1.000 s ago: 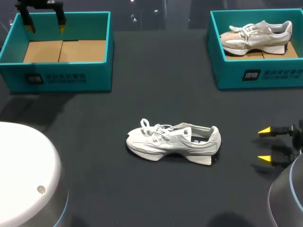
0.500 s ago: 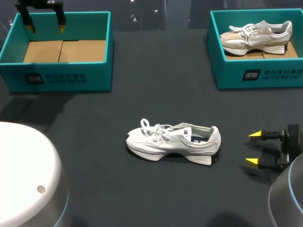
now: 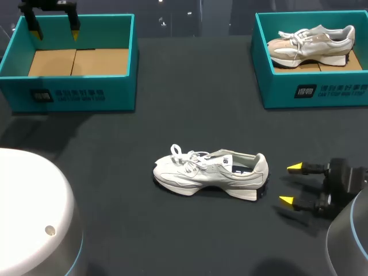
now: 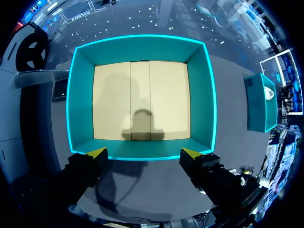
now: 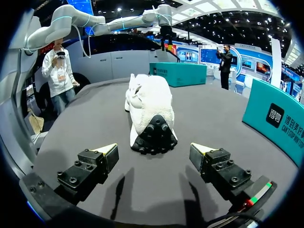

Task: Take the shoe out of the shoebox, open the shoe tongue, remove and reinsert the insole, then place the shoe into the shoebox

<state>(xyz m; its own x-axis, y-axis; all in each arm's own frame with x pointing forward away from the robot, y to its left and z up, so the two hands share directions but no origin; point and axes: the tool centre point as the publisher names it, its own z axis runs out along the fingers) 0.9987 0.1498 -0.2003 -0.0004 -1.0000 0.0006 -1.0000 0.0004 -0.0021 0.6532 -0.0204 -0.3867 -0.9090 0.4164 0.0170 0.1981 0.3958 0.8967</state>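
Sitting sneaker (image 3: 210, 172): upright on table (image 3: 172, 115), heel toward right gripper (image 3: 290, 184)
Right gripper: fingers spread, near heel, not touching
Left gripper (image 3: 56, 33): fingers spread, over left shoebox (image 3: 75, 95) far wall

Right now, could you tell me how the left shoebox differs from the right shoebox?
The left shoebox is empty, its cardboard floor bare; the right shoebox holds a pale shoe. My left claw hangs above the left shoebox; none hangs above the right shoebox. Both are teal, lidless.
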